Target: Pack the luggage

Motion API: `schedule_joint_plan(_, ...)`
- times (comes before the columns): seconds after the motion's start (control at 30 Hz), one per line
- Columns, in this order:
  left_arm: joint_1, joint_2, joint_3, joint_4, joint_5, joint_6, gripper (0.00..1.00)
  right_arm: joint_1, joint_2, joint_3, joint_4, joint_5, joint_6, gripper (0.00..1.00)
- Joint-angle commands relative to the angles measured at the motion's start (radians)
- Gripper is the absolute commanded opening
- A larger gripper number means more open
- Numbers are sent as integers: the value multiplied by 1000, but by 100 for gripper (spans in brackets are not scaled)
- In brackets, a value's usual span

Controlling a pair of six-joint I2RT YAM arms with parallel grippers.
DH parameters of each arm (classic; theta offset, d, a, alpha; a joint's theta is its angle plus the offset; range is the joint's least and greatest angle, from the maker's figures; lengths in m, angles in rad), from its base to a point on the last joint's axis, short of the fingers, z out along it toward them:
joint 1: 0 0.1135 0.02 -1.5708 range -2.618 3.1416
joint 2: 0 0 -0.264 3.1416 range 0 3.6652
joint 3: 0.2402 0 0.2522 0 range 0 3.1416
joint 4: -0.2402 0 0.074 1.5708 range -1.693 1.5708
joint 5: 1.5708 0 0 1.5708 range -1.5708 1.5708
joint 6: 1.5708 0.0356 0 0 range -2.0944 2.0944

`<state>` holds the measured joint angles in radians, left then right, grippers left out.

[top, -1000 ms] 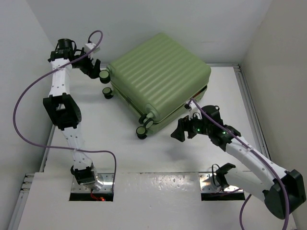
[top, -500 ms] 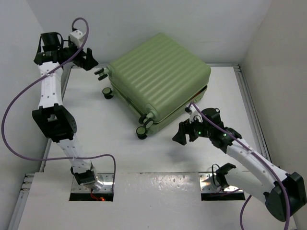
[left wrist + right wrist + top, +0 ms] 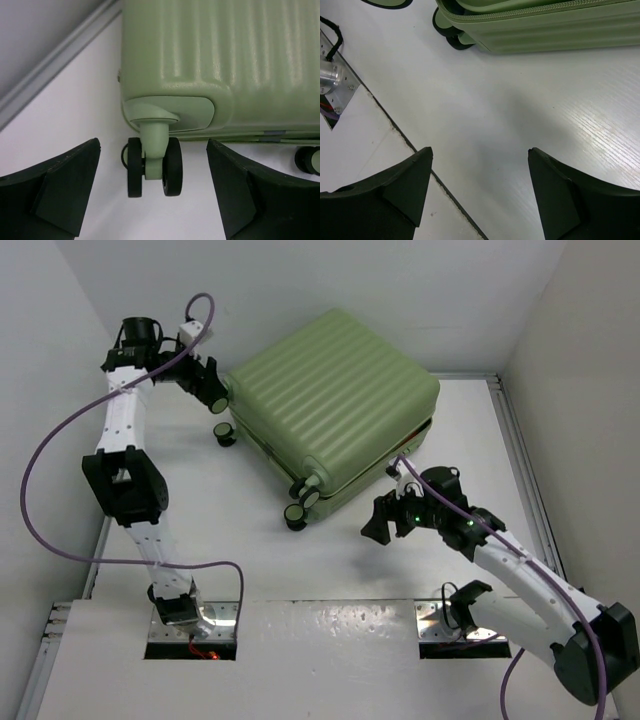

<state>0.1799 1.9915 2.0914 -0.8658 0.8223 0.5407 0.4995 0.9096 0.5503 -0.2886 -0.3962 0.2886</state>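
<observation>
The luggage (image 3: 330, 400) is a large light-green ribbed suitcase lying flat, its lid down but not fully shut, on the white table. My left gripper (image 3: 212, 390) is at its far left corner and is open. In the left wrist view, a black twin wheel (image 3: 152, 167) on a green stem hangs under the shell (image 3: 225, 60), just ahead of the gap of the left gripper (image 3: 153, 145), with nothing touching the fingers. My right gripper (image 3: 378, 520) hovers open over bare table near the luggage's front right side. In the right wrist view, the right gripper (image 3: 480, 150) is empty, and the unzipped edge (image 3: 545, 30) lies ahead.
Two more wheels (image 3: 298, 512) stick out at the luggage's near corner and another (image 3: 225, 432) on its left side. A grey rail (image 3: 55, 65) runs along the table's left edge by the wall. A seam and a metal mounting plate (image 3: 332, 80) lie near the right arm's base.
The left arm swung out to the left, away from the luggage, then came back to its far left corner wheel. The right gripper has drifted slightly toward the near side.
</observation>
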Motion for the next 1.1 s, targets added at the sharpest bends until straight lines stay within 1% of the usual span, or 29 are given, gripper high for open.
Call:
schedule_joint_plan(0.0, -48, 13, 36, -91, -32, 97, 93, -4, -11, 3, 6, 8, -14, 77)
schedule_joint_plan(0.1, -68, 55, 36, -121, -86, 130, 92, -1, -6, 5, 11, 22, -14, 77)
schedule_joint_plan(0.2, -77, 67, 36, -130, -114, 139, 86, 1, -17, -6, 22, 88, -2, 77)
schedule_joint_plan(0.23, -77, 78, 36, -130, -123, 139, 84, -1, -21, -10, 28, 141, 9, 77)
schedule_joint_plan(0.27, -77, 87, 36, -130, -136, 139, 77, -3, -23, -24, 32, 172, 20, 77)
schedule_joint_plan(0.3, -77, 87, 36, -119, -146, 139, 74, -4, -32, -27, 57, 279, 55, 77)
schedule_joint_plan(0.37, -88, 87, 26, -107, -164, 148, 66, -16, -40, -42, 86, 344, 87, 73)
schedule_joint_plan(0.4, -88, 87, 15, -107, -164, 148, 58, -24, -40, -64, 110, 424, 133, 70)
schedule_joint_plan(0.47, -97, 87, 3, -96, -164, 157, 49, -54, -32, -76, 147, 468, 171, 68)
schedule_joint_plan(0.5, -97, 78, -14, -96, -164, 157, 40, -68, -12, -84, 173, 502, 222, 64)
schedule_joint_plan(0.57, -97, 60, -43, -96, -149, 168, 32, -105, 20, -81, 215, 517, 257, 60)
schedule_joint_plan(0.6, -97, 49, -83, -96, -140, 179, 27, -125, 35, -79, 227, 536, 299, 59)
schedule_joint_plan(0.63, -106, 20, -105, -96, -131, 192, 25, -133, 75, -79, 267, 552, 325, 54)
schedule_joint_plan(0.7, -106, -9, -175, -87, -109, 193, 24, -160, 104, -82, 279, 594, 368, 49)
schedule_joint_plan(0.73, -106, -40, -200, -87, -109, 203, 22, -170, 161, -81, 355, 602, 395, 44)
schedule_joint_plan(0.8, -106, -69, -273, -78, -109, 203, 21, -202, 216, -76, 417, 593, 414, 37)
schedule_joint_plan(0.83, -117, -83, -296, -69, -100, 203, 18, -210, 253, -75, 477, 576, 447, 26)
schedule_joint_plan(0.87, -117, -108, -319, -68, -100, 203, 18, -217, 283, -78, 541, 574, 464, 21)
schedule_joint_plan(0.9, -117, -120, -365, -68, -86, 203, 18, -222, 302, -75, 552, 573, 481, 18)
schedule_joint_plan(0.97, -126, -144, -413, -68, -77, 194, 15, -223, 369, -35, 586, 551, 526, 15)
schedule_joint_plan(1.07, -137, -200, -510, -68, -37, 194, 14, -220, 440, 16, 608, 545, 537, 15)
